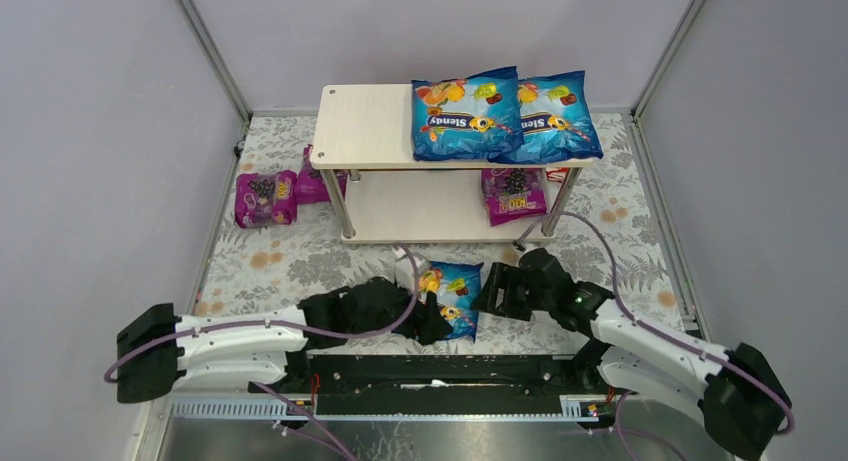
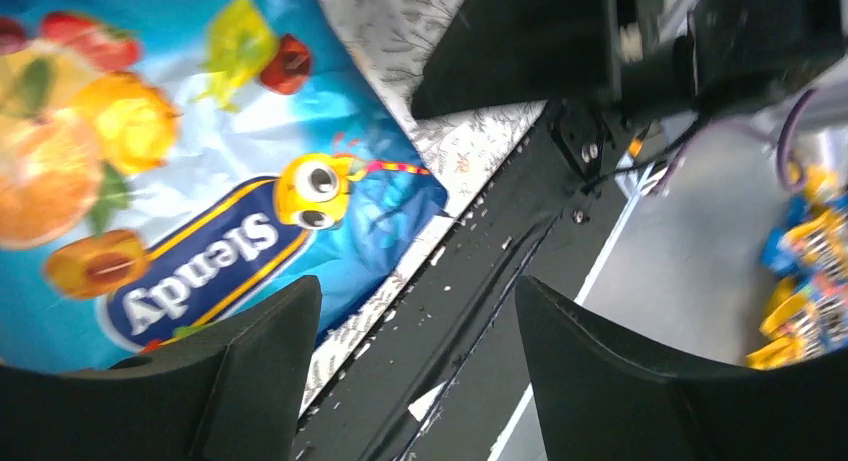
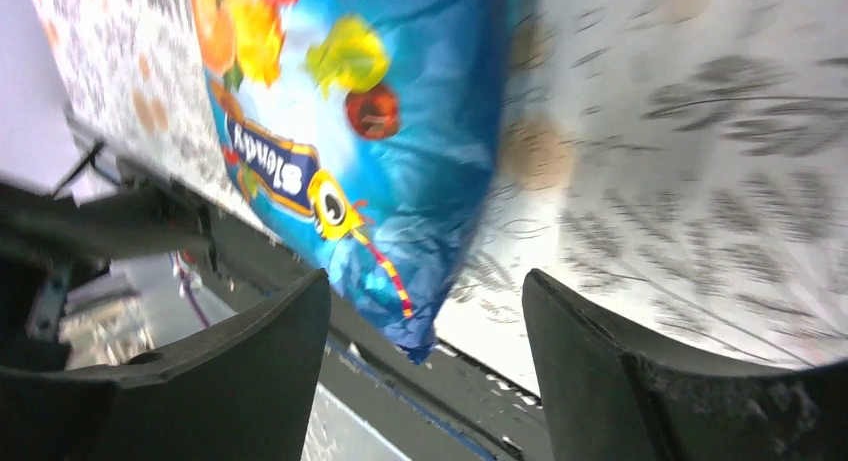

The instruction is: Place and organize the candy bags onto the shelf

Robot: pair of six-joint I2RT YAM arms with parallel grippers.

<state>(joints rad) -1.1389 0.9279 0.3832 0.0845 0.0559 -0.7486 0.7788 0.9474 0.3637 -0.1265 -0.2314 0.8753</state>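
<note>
The shelf (image 1: 365,131) stands at the back middle. Two blue Slendy candy bags (image 1: 468,113) (image 1: 556,116) lie side by side on the right of its top board. One magenta bag (image 1: 513,193) lies on the lower board at the right. Two magenta bags (image 1: 265,198) (image 1: 318,182) lie on the table left of the shelf. The third blue bag (image 1: 455,297) lies flat near the front edge between both grippers. My left gripper (image 1: 432,321) (image 2: 418,286) is open beside the bag's (image 2: 190,171) lower left edge. My right gripper (image 1: 492,291) (image 3: 425,278) is open at its (image 3: 370,131) right side.
The table has a floral cloth (image 1: 300,261) and grey walls on three sides. A black rail (image 1: 440,376) runs along the front edge just in front of the blue bag. Coloured packets (image 2: 805,266) lie off the table below the rail.
</note>
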